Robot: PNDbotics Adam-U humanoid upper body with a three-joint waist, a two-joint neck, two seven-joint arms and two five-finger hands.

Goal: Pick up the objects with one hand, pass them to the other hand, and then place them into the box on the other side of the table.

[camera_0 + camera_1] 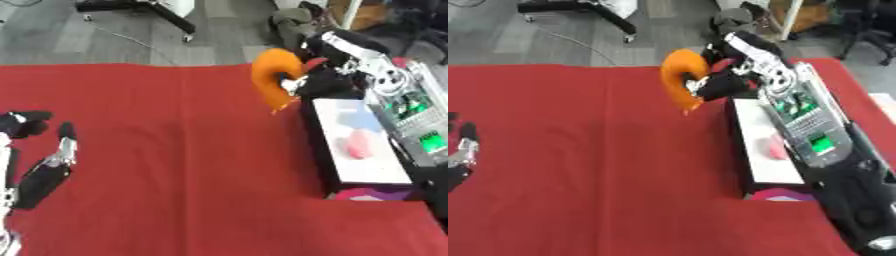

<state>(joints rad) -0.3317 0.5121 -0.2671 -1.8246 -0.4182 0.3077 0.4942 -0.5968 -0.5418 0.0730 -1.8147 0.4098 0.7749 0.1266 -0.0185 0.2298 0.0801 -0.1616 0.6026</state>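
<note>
Counter draped in red cloth, your hands at its two sides.

Your left hand (42, 172) moves at the left edge above the smooth red cloth (192, 165), fingers bent and partly open, holding nothing. Right of centre, your right hand (308, 80) curls its black fingers round a curved, crescent-shaped orange object (273, 80), lifted clear of the counter (105, 80) just beside the box's far end. The box (337, 145) is shallow, rectangular, white inside with dark walls; a soft-looking pink lump (360, 143) lies in it.
</note>
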